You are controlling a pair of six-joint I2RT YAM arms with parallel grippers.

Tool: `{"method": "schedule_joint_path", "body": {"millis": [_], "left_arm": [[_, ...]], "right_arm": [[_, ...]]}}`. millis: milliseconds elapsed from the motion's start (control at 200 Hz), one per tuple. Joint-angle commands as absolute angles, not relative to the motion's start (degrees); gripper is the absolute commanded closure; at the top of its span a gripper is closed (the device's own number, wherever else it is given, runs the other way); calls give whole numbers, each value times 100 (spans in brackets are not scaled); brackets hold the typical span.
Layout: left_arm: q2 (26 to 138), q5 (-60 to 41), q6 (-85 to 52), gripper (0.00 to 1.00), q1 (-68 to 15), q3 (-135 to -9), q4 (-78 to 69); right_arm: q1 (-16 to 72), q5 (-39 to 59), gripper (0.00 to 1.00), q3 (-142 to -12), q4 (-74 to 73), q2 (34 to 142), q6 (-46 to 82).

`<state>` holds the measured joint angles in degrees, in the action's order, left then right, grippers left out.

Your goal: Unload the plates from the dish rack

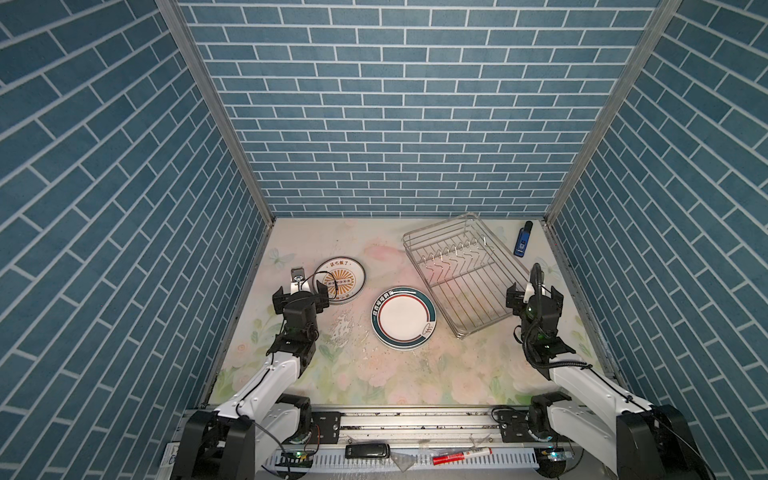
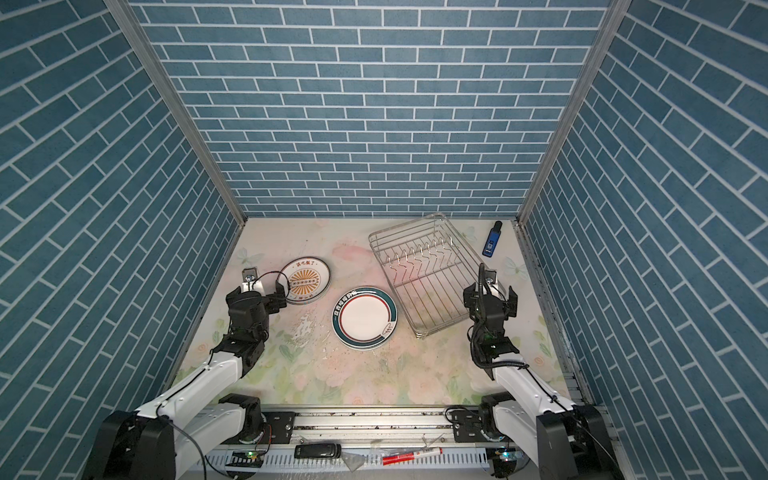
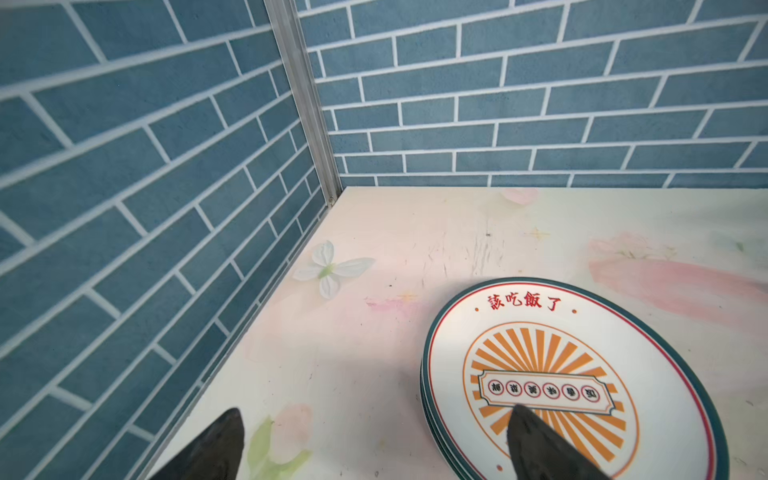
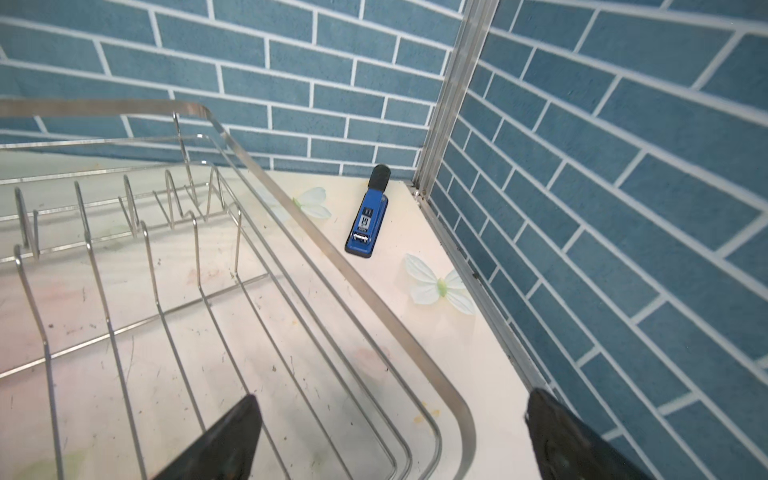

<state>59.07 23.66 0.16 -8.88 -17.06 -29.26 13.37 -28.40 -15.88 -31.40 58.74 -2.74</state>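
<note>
The dish rack (image 1: 469, 291) stands empty toward the far right corner of the desk (image 1: 415, 374) (nothing left in it). The sunburst plates (image 1: 343, 279) are stacked near the left edge and the teal-banded plates (image 1: 403, 318) mid-desk, seemingly sorted by pattern. The left fingers (image 3: 540, 449) and right fingers (image 4: 224, 440) are spread apart, holding nothing; unloading looks done.

The sunburst plate (image 3: 569, 374) carries the red characters 該吃飯了 along its inner rim. The six circled characters in its middle banner cannot be read. The lettering on the teal-banded plate (image 1: 403, 318) and the label on the blue stapler (image 4: 368, 220) are too small to read.
</note>
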Motion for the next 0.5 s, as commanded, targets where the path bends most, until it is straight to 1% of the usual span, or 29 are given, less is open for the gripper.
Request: {"method": "schedule_joint_path", "body": {"millis": [0,115,210,330,495], "left_arm": [[6088,2016,197,1,-730,-1360,-4044],[6282,1762,302,1,-589,-1243,-4522],[6478,1614,202,1,-571,-1325,-4518],[6784,1668,230,1,-554,-1283,-4823],[7223,1667,301,1,-543,-1322,-5241]], "right_arm": [[1175,-2359,1,-1416,-3547,6041,-142],[1024,-2157,1,-1356,-3896,6354,-124],[794,-2105,1,-1140,-4985,6833,-210],[595,-1614,1,-1224,-5466,7370,-164],[468,-1483,1,-1327,-6184,8177,-70]]}}
